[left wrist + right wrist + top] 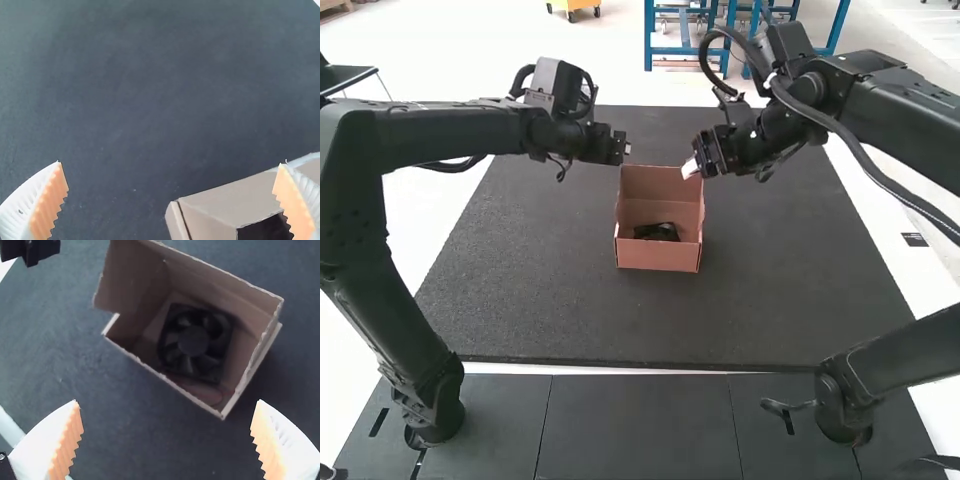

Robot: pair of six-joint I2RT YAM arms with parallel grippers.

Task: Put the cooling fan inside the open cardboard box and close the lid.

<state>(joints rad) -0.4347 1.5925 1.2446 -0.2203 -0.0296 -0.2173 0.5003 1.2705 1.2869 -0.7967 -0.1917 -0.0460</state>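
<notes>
Two grippers hover over the open cardboard box (658,255) at the frame's centre: the left gripper (619,147) at its upper left, the right gripper (696,163) at its upper right. Both are spread wide and hold nothing. The cooling fan (194,342) lies inside the box, which stands on the black mat (520,260).

A white table (428,218) carries a dark, grainy mat (520,300) that covers most of its middle, leaving white strips along the table's left and right edges. An open cardboard box (658,256) stands upright on the mat, near its centre and a little toward the far edge. Black panels (640,425) run along the table's near edge. A small black label (913,238) lies on the right white strip.
</notes>
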